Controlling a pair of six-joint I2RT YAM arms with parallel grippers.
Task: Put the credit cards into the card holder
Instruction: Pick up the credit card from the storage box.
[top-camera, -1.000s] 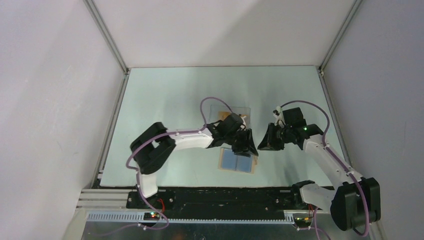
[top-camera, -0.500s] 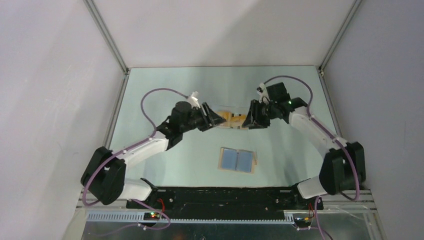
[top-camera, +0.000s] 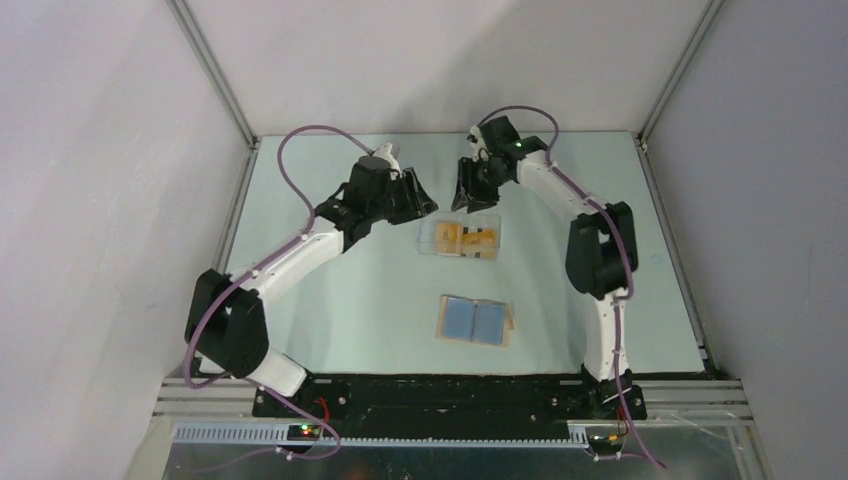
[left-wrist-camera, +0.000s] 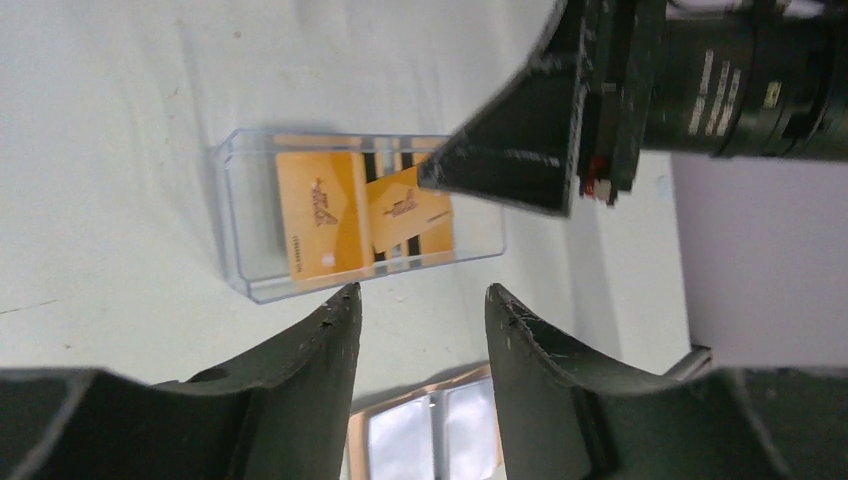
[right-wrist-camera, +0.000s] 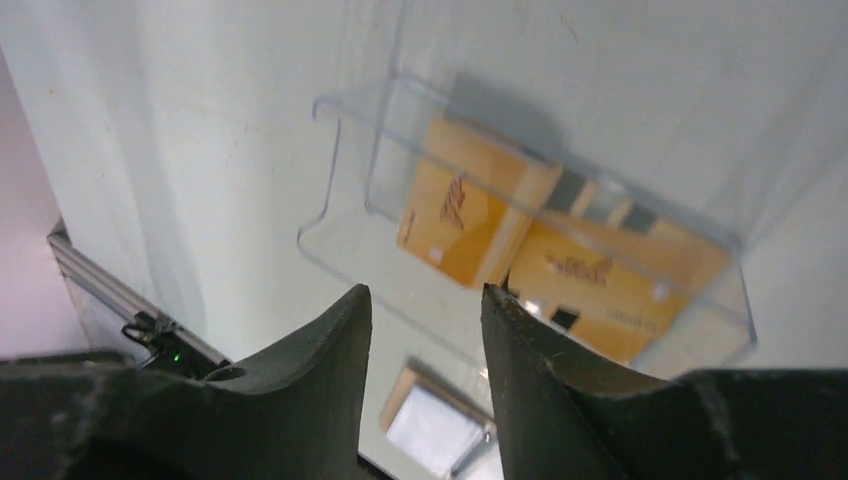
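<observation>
Both arms have swung away from the card holder (top-camera: 474, 321), where they hung a second ago, and now flank the tray (top-camera: 428, 243) farther up the table (top-camera: 330, 290). The left gripper (top-camera: 427, 204) is at the tray's 10 o'clock and the right gripper (top-camera: 466, 196) at its 12 o'clock. Half a second ago they sat close on the tray's two ends; since then they have drawn back toward the far wall. The right gripper, nearly pressed together a second ago, has spread, and its wrist view shows an empty gap between the fingers. The left is spread and empty too. The cards (top-camera: 463, 238) lie inside the tray, at 12 o'clock from the holder and well apart from it. Two show plainly, one flat and one skewed beside it, and whether more lie beneath cannot be told. The holder lies open with its blue panels up, in the same spot as before. With neither gripper carrying a card, the pick-up looks not yet made. A thin card lying flat on the tray floor will likely be hard to pinch, and the light tray may slide when nudged
</observation>
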